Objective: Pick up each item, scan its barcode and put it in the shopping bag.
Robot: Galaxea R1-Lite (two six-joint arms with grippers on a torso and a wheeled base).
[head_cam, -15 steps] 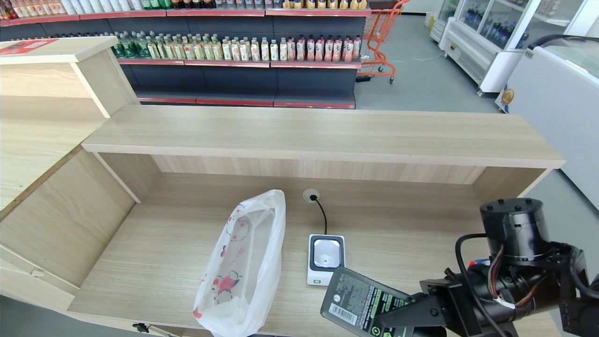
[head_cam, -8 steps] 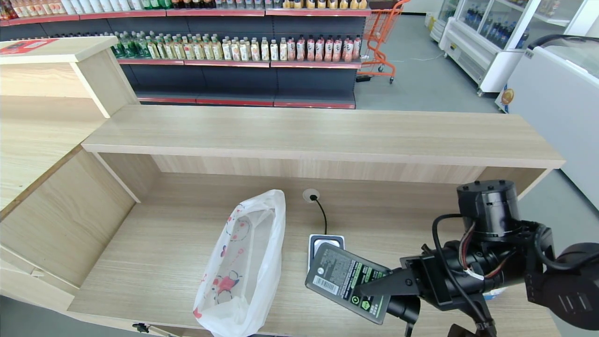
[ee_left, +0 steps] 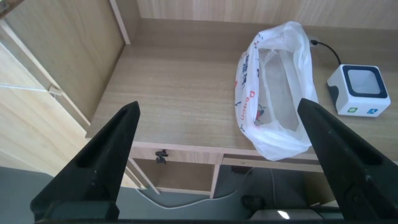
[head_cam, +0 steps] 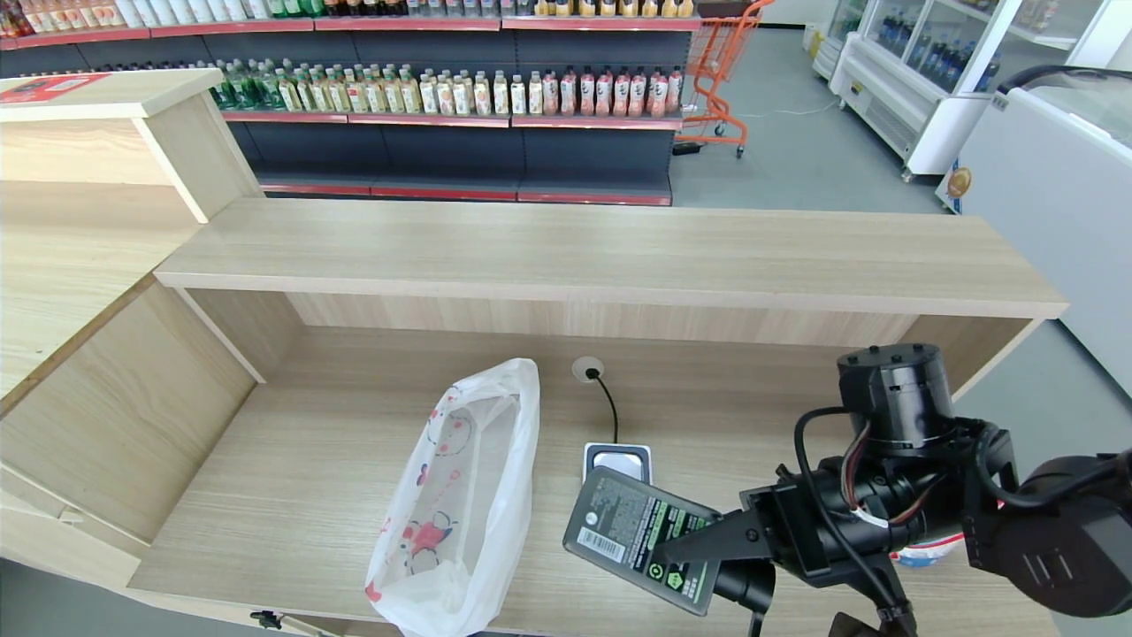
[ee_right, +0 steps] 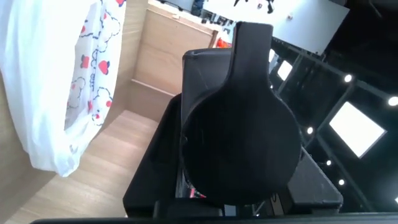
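Presently, a flat dark pack (head_cam: 619, 531) is shown pinched at one end between the fingers of the right gripper (head_cam: 703, 548) and held tilted just above the scanner (head_cam: 616, 460) on the counter (head_cam: 292, 478). Most of the scanner is covered by the pack. The barcode (head_cam: 600, 544) is seen on the upward face, turned away from the scanner window, so a failed read is judged the main risk unless the pack is turned over. Because the grip is near one edge and most of the length overhangs, a quick wrist rotation may cause pivoting or slipping. The shopping bag (head_cam: 460, 495) lies just beside the scanner, on its left, with a limp, partly open mouth. Its rim may be caught and dragged by a corner of the pack. The left gripper (ee_left: 217, 109) is held empty with fingers spread, above the counter's near edge.
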